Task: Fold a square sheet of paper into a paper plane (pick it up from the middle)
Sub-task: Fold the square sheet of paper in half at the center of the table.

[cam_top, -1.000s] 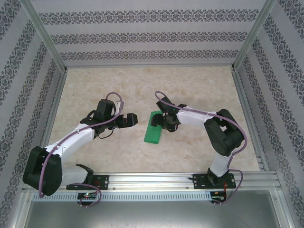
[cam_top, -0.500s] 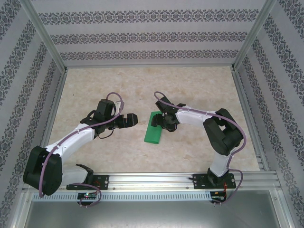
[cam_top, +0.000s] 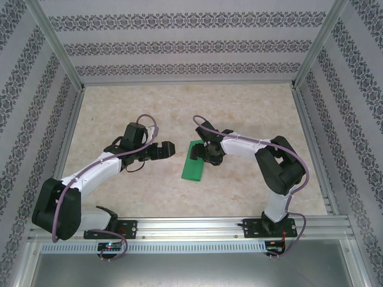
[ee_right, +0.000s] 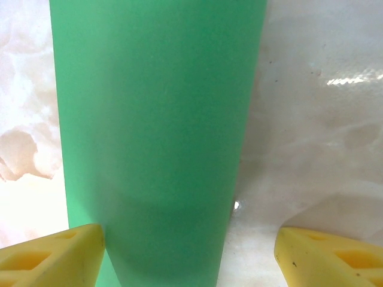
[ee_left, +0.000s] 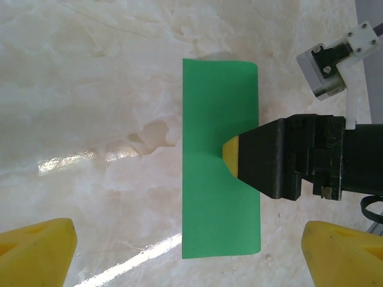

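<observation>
The square sheet of paper (cam_top: 192,169) is bright green and lies on the table folded into a narrow rectangle, with no pointed plane form. In the left wrist view the paper (ee_left: 220,197) lies flat, and its far short edge curls up a little. My right gripper (cam_top: 200,154) is open over the paper's middle. One of its yellow fingertips (ee_left: 230,156) is over the paper, the other beyond its right long edge. From the right wrist, the paper (ee_right: 155,119) runs up between the spread jaws of my right gripper (ee_right: 191,257). My left gripper (cam_top: 163,149) is open just left of the paper, apart from it.
The tabletop (cam_top: 137,107) is pale marble, framed by aluminium rails and patterned walls. A metal rail (cam_top: 197,227) carrying both arm bases runs along the near edge. Open tabletop lies beyond and beside the paper.
My left arm's lower links have leaned slightly to the right, while its gripper stays beside the paper. The right gripper and the paper have hardly moved.
</observation>
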`<state>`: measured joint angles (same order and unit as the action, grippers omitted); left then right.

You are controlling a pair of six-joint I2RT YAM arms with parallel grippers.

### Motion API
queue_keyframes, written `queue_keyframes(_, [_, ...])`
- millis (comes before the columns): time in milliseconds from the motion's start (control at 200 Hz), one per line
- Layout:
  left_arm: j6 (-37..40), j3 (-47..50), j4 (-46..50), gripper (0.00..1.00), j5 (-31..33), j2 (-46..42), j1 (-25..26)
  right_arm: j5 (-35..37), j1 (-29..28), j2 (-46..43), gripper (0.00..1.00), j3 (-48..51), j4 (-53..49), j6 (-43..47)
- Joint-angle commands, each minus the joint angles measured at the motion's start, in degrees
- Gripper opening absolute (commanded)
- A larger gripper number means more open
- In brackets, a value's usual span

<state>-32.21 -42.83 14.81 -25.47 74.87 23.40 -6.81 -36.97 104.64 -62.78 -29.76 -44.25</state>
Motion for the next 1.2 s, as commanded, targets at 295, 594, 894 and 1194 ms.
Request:
queue_keyframes(295, [-1.69,-3.77,-2.16,0.77,-2.56,5.34,1.62,0.66,1.12,5.57,0.76,2.1,2.47,-0.04])
queue_keyframes(594, [-5.15,-10.19,-1.18,0.38,-4.08,16.42,2.49,0.35,1.18,6.69,0.76,2.51,2.55,1.38])
queue_keyframes(894, [-7.73,-15.84,-2.24,0.1,-6.02,25.96,4.92,-0.15,1.57,7.24,0.76,2.77,2.39,1.15])
queue_keyframes(1194, [-8.52,-19.81,-2.31,0.03,-7.22,32.73,7.16,0.13,1.51,7.6,0.74,2.73,2.06,0.65])
